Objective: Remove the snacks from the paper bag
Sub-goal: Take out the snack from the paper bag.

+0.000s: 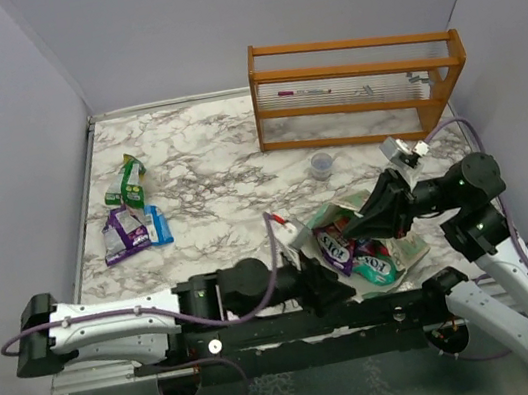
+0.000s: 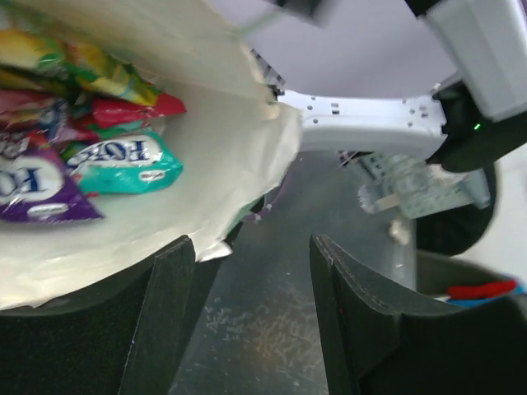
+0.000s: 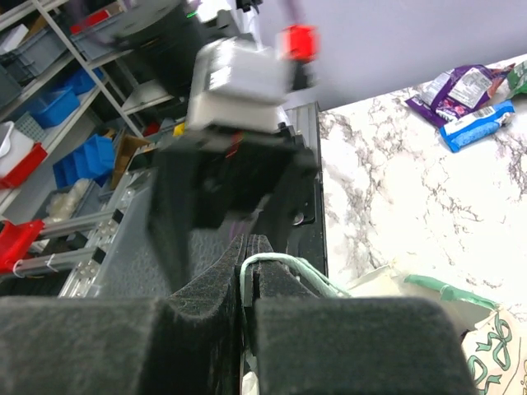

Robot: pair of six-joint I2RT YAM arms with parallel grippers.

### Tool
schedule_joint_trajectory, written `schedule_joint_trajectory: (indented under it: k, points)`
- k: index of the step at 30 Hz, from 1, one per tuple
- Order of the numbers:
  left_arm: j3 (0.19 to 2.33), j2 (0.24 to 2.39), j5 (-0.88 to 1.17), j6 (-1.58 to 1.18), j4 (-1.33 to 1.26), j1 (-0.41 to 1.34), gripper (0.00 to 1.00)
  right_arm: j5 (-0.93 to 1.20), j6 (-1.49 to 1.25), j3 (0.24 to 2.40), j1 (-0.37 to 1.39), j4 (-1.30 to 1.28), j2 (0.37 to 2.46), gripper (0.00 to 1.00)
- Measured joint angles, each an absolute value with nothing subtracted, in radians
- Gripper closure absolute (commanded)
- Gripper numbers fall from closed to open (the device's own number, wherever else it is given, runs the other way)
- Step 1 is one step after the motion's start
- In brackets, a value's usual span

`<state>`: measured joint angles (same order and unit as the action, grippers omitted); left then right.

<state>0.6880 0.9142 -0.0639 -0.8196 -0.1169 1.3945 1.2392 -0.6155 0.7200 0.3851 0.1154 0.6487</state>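
The paper bag (image 1: pixel 411 250) stands upright near the table's front edge, with its mouth up. Purple (image 1: pixel 335 245) and teal (image 1: pixel 376 266) snacks show in the opening. The left wrist view shows the bag's cream inside (image 2: pixel 214 156) with teal (image 2: pixel 123 164), purple (image 2: pixel 33 197), red (image 2: pixel 132 109) and yellow (image 2: pixel 90 66) packets. My left gripper (image 2: pixel 247 271) is open at the mouth's rim. My right gripper (image 3: pixel 251 247) is shut on the bag's pale string handle (image 3: pixel 284 262) at the rim (image 1: pixel 360 225). Green (image 1: pixel 127 183), purple (image 1: pixel 125 233) and blue (image 1: pixel 158 223) snacks lie at the table's far left.
An orange wooden rack (image 1: pixel 357 86) stands at the back right. A small clear cup (image 1: pixel 321 164) stands in front of it, close behind the bag. Grey walls close in the left, back and right sides.
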Motion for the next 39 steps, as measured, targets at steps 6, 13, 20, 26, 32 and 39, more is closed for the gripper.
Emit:
schedule_joint_trajectory:
  k: [6,13,20,26,32,39]
  points:
    - [0.849,1.143,-0.372,-0.794,-0.104,1.573,0.57,1.201,-0.595,0.728,0.385,0.073,0.614,0.98]
    - [0.867,1.276,-0.605,-0.902,-0.102,1.570,0.73,1.172,-0.590,0.729,0.385,0.060,0.572,0.98]
    - [0.910,1.419,-0.676,-1.089,-0.092,1.524,0.73,1.163,-0.591,0.730,0.385,0.060,0.556,0.98]
    - [0.991,1.542,-0.723,-1.206,-0.063,1.487,0.56,1.156,-0.590,0.733,0.385,0.052,0.537,0.98]
    - [1.118,1.650,-0.779,-1.308,0.004,1.488,0.51,1.146,-0.588,0.734,0.385,0.028,0.529,0.98]
    - [1.219,1.726,-0.866,-1.499,0.181,1.486,0.40,1.133,-0.562,0.751,0.385,-0.014,0.514,0.98]
